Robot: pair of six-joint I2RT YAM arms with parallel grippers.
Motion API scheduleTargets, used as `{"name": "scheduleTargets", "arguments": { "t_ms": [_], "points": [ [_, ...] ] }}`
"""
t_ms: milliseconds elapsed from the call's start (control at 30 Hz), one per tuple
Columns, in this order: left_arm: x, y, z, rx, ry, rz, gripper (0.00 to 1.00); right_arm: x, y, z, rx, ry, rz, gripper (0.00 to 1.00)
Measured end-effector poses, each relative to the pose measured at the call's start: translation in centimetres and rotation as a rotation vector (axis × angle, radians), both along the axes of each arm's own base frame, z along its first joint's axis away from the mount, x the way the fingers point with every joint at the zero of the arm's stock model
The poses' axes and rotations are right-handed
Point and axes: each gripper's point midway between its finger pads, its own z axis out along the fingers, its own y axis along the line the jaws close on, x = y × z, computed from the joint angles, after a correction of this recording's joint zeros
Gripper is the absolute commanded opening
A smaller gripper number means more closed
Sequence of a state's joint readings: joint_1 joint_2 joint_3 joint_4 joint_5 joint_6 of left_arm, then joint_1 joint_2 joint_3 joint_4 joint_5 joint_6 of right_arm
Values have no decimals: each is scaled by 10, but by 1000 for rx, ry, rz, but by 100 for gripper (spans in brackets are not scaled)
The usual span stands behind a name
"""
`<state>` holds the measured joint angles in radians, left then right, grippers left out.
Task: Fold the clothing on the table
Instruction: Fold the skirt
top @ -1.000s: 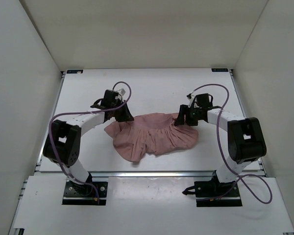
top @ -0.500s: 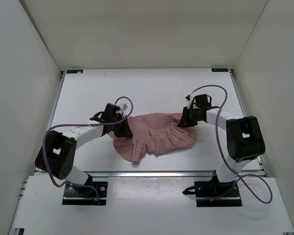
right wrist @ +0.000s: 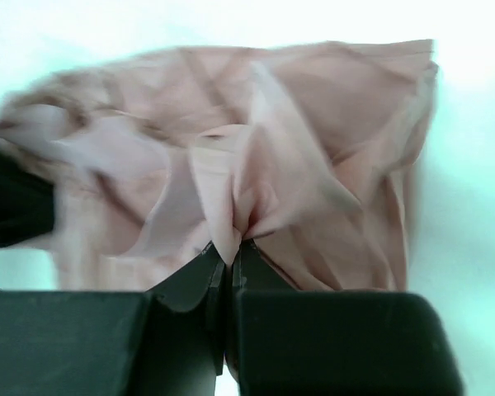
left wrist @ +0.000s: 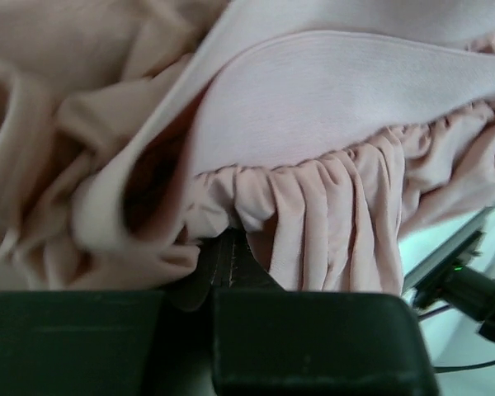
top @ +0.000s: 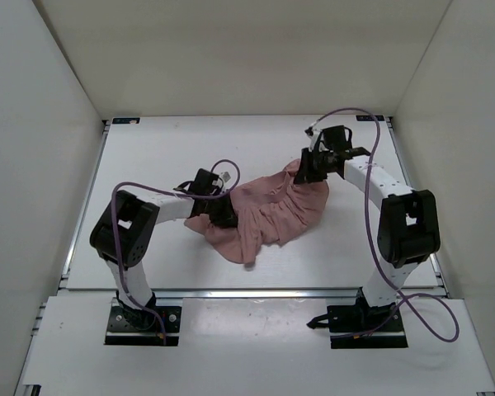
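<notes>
Moved farther back, right pincer (top: 304,172) pinching clothing (top: 272,216), left pincer (top: 224,216) clamped on its gathered band (left wrist: 338,99), tips buried in folds.

Dusty-pink clothing (top: 268,216), white table (top: 148,157)
</notes>
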<state>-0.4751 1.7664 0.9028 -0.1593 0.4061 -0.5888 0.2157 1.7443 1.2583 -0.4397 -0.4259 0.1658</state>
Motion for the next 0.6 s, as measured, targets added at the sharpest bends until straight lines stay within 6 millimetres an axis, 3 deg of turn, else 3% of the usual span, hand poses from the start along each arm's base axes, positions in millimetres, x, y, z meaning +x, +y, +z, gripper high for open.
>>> {"name": "scheduleTargets", "arguments": {
  "t_ms": [200,367,467,600],
  "points": [
    [18,-43,1,-120,22,0,0,17,48,66,30,-143,106,0],
    [33,-66,3,-220,49,33,0,8,100,106,60,-212,216,0],
    [45,-75,5,-266,53,59,0,-3,127,103,61,-193,273,0],
    [61,-83,4,-334,71,102,0,-25,146,75,37,-107,325,0]
  ]
}}
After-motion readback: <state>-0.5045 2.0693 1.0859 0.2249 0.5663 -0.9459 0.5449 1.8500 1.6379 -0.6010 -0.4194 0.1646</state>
